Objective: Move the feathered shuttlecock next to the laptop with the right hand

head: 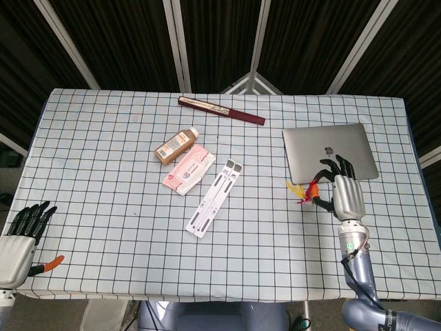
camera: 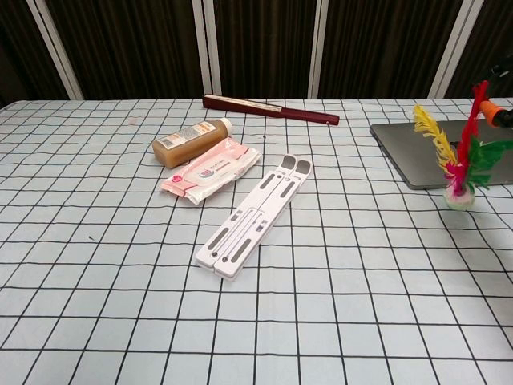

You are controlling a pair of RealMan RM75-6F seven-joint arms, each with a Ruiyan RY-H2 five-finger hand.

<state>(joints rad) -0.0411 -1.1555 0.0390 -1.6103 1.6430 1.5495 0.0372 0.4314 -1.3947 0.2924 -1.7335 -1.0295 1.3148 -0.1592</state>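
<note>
The right hand (head: 346, 195) pinches the feathered shuttlecock (camera: 462, 163) by its feather tips, its base at the table just in front of the laptop (head: 329, 150) — the placing step, so next comes letting go; the left hand (head: 21, 238) idles, fingers extended and empty.

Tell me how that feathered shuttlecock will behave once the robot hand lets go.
The feathered shuttlecock is probably light and top-heavy: tall feathers over a small base, so it may tip. The feathers likely bend easily; the right robot hand grips them beside the laptop.
</note>
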